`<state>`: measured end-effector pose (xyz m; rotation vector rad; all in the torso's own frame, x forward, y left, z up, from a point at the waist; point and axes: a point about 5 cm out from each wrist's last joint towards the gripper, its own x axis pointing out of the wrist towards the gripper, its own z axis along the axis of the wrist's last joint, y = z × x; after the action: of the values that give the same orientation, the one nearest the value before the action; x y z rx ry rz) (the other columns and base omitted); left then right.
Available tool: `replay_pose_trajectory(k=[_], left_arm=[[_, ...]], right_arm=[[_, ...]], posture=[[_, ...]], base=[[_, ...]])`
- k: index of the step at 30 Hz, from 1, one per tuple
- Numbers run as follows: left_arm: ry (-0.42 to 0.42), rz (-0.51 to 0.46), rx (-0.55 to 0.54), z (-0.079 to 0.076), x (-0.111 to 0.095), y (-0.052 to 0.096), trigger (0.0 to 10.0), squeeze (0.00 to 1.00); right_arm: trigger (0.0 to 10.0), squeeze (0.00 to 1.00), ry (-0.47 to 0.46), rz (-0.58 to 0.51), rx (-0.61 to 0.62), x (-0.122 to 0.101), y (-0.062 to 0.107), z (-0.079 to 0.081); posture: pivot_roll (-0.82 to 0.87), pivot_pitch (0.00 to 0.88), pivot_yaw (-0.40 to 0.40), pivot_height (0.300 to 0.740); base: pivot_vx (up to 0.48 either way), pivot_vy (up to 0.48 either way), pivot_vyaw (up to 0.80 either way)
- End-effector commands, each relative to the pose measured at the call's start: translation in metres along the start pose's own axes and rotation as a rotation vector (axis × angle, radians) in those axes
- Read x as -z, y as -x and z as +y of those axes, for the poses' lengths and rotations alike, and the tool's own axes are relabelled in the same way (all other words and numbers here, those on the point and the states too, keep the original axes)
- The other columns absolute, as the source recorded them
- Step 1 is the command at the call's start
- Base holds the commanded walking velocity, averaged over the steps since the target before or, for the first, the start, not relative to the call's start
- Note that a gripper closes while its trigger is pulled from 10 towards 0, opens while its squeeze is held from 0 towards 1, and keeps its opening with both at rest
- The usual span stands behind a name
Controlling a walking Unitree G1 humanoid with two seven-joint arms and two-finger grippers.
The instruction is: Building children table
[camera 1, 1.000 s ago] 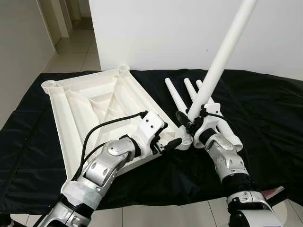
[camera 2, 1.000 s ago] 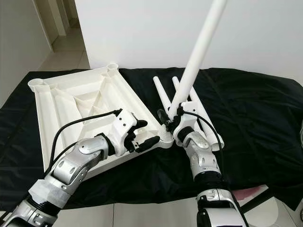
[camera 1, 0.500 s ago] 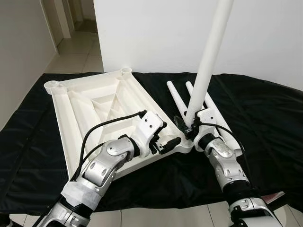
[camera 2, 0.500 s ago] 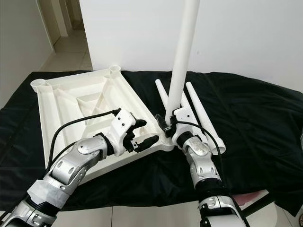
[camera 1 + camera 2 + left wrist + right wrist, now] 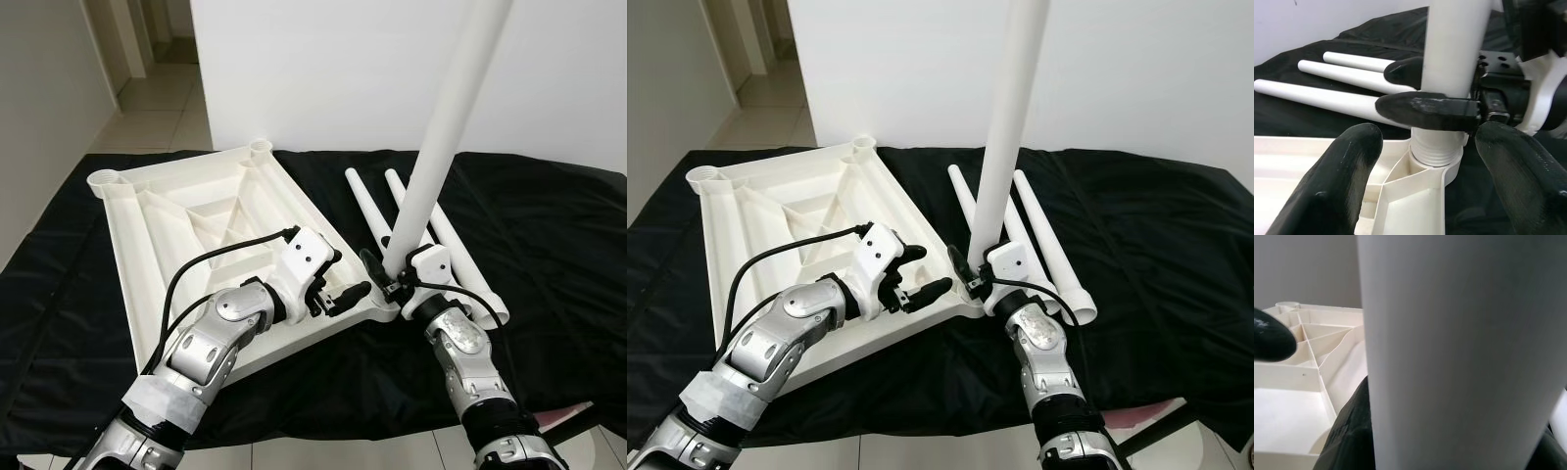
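Right gripper (image 5: 392, 284) clamps a long white plastic table leg (image 5: 438, 147), upright in the ribbed white tabletop's (image 5: 186, 220) corner socket; left gripper (image 5: 353, 292) is spread wide beside it.

1 tabletop (image 5: 186, 211), 4 legs (image 5: 446, 137).

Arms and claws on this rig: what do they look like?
Both arms are jointed silver metal with black bands. White blocks sit behind each claw, left claw and right claw; each has two long, rounded black fingers. A black cable loops over the left forearm.
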<state>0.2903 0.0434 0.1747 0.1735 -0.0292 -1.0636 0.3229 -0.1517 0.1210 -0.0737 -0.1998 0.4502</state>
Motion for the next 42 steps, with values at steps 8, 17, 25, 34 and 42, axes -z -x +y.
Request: replay_pose_trajectory(k=[8,17,25,34,42], left_arm=[[-0.002,0.007,0.042,-0.001,0.000,0.003,10.0,0.00],[-0.003,0.006,0.036,0.001,-0.001,0.003,10.0,0.00],[-0.004,0.002,0.035,0.000,-0.003,0.003,10.0,0.00],[-0.001,0.000,0.027,0.001,-0.003,0.004,10.0,0.00],[-0.001,-0.006,0.029,0.001,-0.004,0.002,10.0,0.00]], right_arm=[[10.0,0.00,-0.181,0.332,0.099,0.054,0.020,-0.004],[10.0,0.00,-0.214,0.419,0.094,0.058,0.011,-0.005],[10.0,0.00,-0.238,0.436,0.104,0.057,0.004,-0.005],[10.0,0.00,-0.251,0.291,0.204,0.048,-0.003,0.014],[10.0,0.00,-0.317,0.229,0.379,0.039,-0.014,0.024]], posture=[[0.03,0.027,0.042,0.740],[0.03,0.030,0.040,0.740],[0.03,0.034,0.039,0.740],[0.03,0.044,0.036,0.740],[0.03,0.044,0.035,0.740]], base=[[0.000,0.000,0.00],[0.000,0.000,0.00],[0.000,0.000,0.00],[0.000,0.000,0.00],[0.000,0.000,0.00]])
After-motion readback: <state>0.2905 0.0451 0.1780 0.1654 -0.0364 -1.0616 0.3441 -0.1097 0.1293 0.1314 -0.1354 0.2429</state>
